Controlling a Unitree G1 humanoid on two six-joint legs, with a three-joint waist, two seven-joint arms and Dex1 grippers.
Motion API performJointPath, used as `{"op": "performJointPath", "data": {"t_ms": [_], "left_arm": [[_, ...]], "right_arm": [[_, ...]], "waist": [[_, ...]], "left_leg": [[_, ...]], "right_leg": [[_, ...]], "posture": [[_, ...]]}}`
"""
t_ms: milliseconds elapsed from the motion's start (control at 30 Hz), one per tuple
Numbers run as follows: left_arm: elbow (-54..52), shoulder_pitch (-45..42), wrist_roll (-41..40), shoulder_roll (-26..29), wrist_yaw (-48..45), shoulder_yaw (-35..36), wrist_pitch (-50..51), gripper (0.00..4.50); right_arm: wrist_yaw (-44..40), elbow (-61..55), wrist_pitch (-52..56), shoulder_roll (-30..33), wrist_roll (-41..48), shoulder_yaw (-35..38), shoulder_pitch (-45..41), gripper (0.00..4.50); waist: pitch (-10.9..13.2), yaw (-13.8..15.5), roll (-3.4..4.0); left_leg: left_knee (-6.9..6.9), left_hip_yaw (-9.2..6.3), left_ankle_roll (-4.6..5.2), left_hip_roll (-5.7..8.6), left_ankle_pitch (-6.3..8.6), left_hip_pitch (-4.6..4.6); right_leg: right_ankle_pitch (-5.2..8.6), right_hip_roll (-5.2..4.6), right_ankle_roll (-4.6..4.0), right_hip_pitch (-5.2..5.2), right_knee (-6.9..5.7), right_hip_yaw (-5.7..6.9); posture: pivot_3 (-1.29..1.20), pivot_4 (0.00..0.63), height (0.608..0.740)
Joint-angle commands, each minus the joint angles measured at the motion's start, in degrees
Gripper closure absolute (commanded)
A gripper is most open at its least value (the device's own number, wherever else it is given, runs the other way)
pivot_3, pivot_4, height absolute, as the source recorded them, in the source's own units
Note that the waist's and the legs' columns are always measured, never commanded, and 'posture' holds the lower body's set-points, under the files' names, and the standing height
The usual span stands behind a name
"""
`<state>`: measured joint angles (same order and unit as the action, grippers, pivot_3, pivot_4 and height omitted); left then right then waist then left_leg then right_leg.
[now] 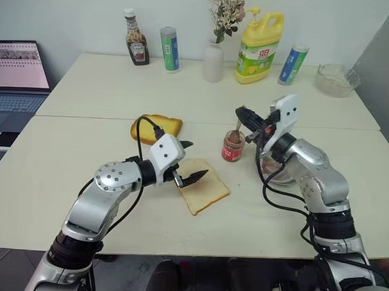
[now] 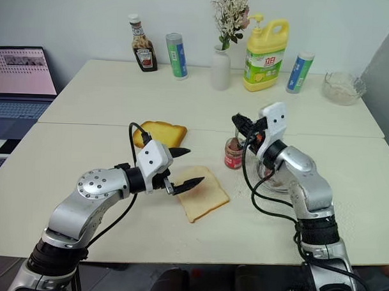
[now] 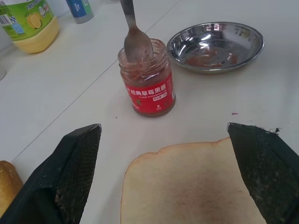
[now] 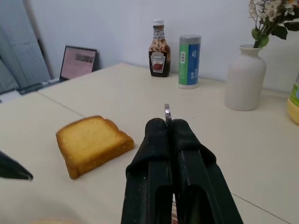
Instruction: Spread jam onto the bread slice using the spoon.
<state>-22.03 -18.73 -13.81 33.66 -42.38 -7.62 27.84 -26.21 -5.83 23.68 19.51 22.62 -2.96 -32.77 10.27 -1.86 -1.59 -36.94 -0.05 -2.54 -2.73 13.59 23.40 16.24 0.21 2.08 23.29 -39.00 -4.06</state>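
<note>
Right gripper [image 1: 241, 112] pressed together on the spoon [image 3: 135, 37], handle pinched between the black fingers, bowl dipped into the mouth of the jam jar [image 1: 232, 145]. Left gripper [image 2: 183, 165] spread wide, hovering just over the near-left edge of the bread slice [image 1: 203, 185], one finger on each side, nothing held.

Risks from here, as a guess: lifting the spoon out at a tilt, and a red blob dropping onto the table [image 1: 107, 85] between jar and slice. Catching the glass rim on the way up, and tipping the short jar over. Slim polished handle in a narrow pinch, so liable to twist under a sticky load. Pressing too hard on the thin slice, and sliding or tearing it, unless steadied by the open left fingers.

Now textures. Jar: small, clear glass, red label, smeared inside. Spoon: shiny metal, narrow. Slice: flat, pale, soft-looking, thin brown crust, faint pink patch in the middle. Beyond it to the far left, a thicker golden toast [image 1: 157, 126], rough-crumbed. Right of the jar, a round steel dish [image 3: 216, 45], glossy, streaked red.
</note>
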Motion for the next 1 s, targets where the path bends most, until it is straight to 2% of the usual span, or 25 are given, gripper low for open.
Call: {"op": "performJointPath", "data": {"t_ms": [33, 533, 633, 1000], "left_arm": [[-0.8, -0.9, 0.4, 0.1, -0.3, 0.2, -1.5, 0.00], [-0.9, -1.3, 0.9, 0.1, -0.7, -0.2, -1.6, 0.00], [-0.7, -1.2, 1.1, 0.1, -0.8, -0.2, -1.9, 0.00], [-0.5, -0.7, 1.6, 0.1, -0.8, -0.2, -2.4, 0.00]], "right_arm": [[-1.8, -0.2, -5.0, 0.3, -2.9, -0.1, -0.6, 4.46], [-6.8, 9.4, -18.4, 1.3, -14.6, -4.0, 0.2, 4.46], [-6.1, 10.5, -17.1, 0.3, -14.8, -3.8, 0.3, 4.46], [-1.0, 7.9, -2.1, -6.0, -7.8, 1.8, 0.5, 4.46]], "waist": [[0.0, 0.0, 0.00], [0.0, 0.0, 0.00], [0.0, 0.0, 0.00], [0.0, 0.0, 0.00]], "left_leg": [[0.00, 0.00, 0.00, 0.00, 0.00, 0.00], [-0.01, 0.00, 0.00, 0.00, 0.00, -0.01], [-0.01, 0.00, 0.00, 0.00, 0.00, -0.01], [-0.02, -0.02, -0.01, 0.00, 0.00, -0.01]], "right_leg": [[0.00, 0.00, 0.00, 0.00, 0.00, 0.00], [0.00, 0.00, -0.01, 0.00, -0.01, 0.00], [0.00, 0.00, -0.01, 0.00, -0.02, 0.00], [-0.01, -0.01, -0.01, -0.01, -0.04, 0.01]], "posture": [[0.00, 0.150, 0.740], [0.00, 0.150, 0.740], [0.00, 0.150, 0.740], [0.00, 0.150, 0.740]]}}
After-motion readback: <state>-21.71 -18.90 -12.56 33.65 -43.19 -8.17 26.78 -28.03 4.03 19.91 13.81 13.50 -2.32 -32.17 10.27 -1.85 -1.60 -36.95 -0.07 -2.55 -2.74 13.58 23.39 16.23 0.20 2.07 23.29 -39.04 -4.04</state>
